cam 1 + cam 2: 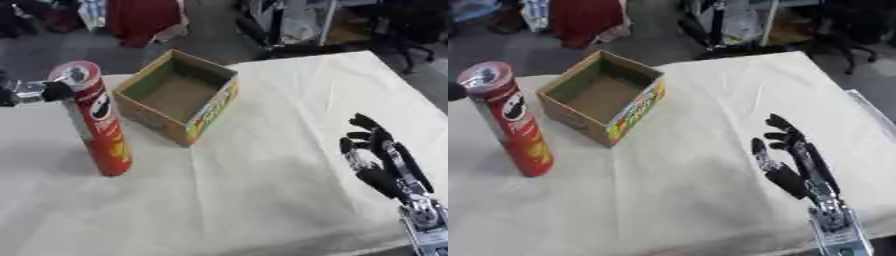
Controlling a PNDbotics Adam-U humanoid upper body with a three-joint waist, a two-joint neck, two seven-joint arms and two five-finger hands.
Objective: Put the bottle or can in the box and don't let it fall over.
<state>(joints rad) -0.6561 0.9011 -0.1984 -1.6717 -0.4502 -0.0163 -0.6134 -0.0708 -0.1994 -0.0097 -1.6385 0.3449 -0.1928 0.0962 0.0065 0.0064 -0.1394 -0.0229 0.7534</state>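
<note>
Left eye view: red can [96, 120] upright on cream tablecloth [262, 200], box [179, 95] beside; right hand [381, 155] fingers apart.

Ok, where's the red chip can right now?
The red chip can stands upright on the table's left side, just left of the open cardboard box and outside it, with the left hand at its top.

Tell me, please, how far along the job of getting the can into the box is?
Nothing looks done yet: the can stands upright on the table, left of the box, which holds nothing. In hand: the left hand is at the can's top; whether it grips is unclear. The right hand rests open at lower right. Left: lift the can, set it upright in the box.
</note>
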